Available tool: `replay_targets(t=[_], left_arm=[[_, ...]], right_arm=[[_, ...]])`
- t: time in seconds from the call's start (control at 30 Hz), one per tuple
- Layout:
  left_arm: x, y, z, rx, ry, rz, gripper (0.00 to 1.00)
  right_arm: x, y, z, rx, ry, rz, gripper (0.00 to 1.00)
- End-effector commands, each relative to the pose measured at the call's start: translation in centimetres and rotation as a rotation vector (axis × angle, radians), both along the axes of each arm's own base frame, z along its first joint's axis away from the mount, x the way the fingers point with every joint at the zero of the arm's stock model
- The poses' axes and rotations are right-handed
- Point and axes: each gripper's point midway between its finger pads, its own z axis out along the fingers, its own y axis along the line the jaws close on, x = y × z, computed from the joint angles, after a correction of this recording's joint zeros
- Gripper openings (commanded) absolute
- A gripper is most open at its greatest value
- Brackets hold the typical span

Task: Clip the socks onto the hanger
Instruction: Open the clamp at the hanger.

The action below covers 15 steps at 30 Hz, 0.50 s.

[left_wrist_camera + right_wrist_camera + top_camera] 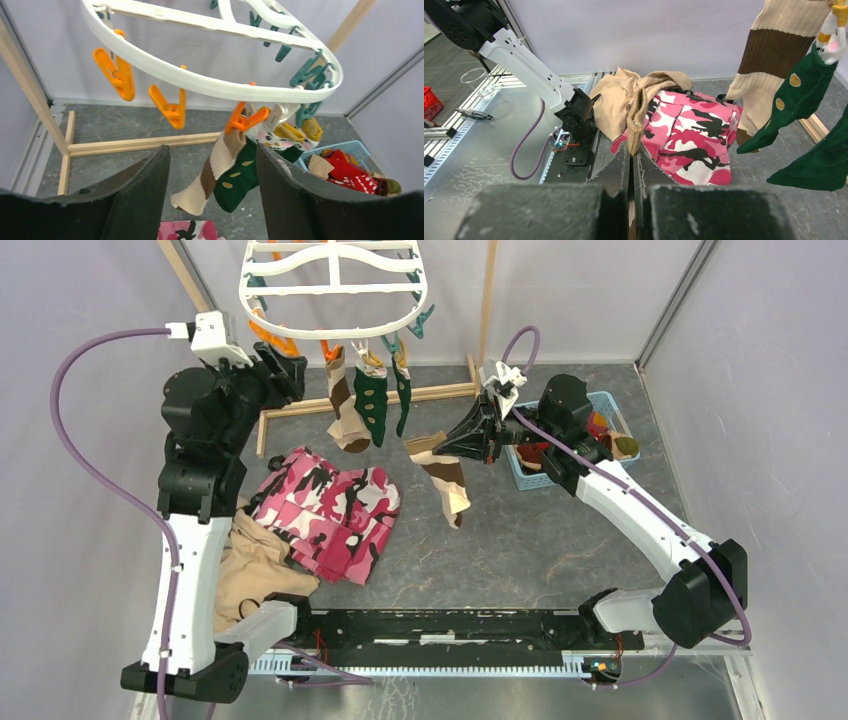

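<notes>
The white oval hanger (335,285) hangs at the back with orange and teal clips. A brown-striped sock (345,405) and two dark green socks (372,405) dangle clipped to its near rim. My left gripper (290,365) is raised just left of them, near an orange clip (170,107). In the left wrist view my left gripper (212,150) stands open and holds nothing, with the clipped striped sock (210,170) beyond it. My right gripper (425,445) is shut on the cuff of another brown-striped tan sock (445,475), which hangs below it. The right wrist view shows the ribbed tan cuff (636,120) pinched in my right gripper (631,150).
A pink camouflage garment (330,510) and a plain tan cloth (250,565) lie on the floor at the left. A blue basket (605,398) with more socks sits behind the right arm. The wooden stand bar (300,408) runs under the hanger.
</notes>
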Motion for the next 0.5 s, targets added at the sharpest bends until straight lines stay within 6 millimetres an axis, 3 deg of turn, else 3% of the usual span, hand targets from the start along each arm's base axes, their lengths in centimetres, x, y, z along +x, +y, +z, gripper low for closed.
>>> replay_targets(t=[0.0, 0.17, 0.33, 0.47], left_arm=[[1.0, 0.9, -0.2, -0.005, 0.041, -0.033, 0.66], [1.5, 2.9, 0.6, -0.109, 0.018, 0.008, 0.53], [0.9, 4.5, 0.8, -0.177, 0.015, 0.114, 0.61], [1.4, 3.0, 0.3, -0.162, 0.019, 0.020, 0.62]], right_arm=[[-0.8, -0.1, 1.7, 0.031, -0.069, 0.019, 0.00], [-0.8, 0.0, 1.9, 0.033, -0.076, 0.031, 0.00], [-0.7, 0.1, 2.0, 0.033, -0.075, 0.040, 0.00], [-0.6, 0.3, 2.1, 0.038, -0.065, 0.047, 0.00]])
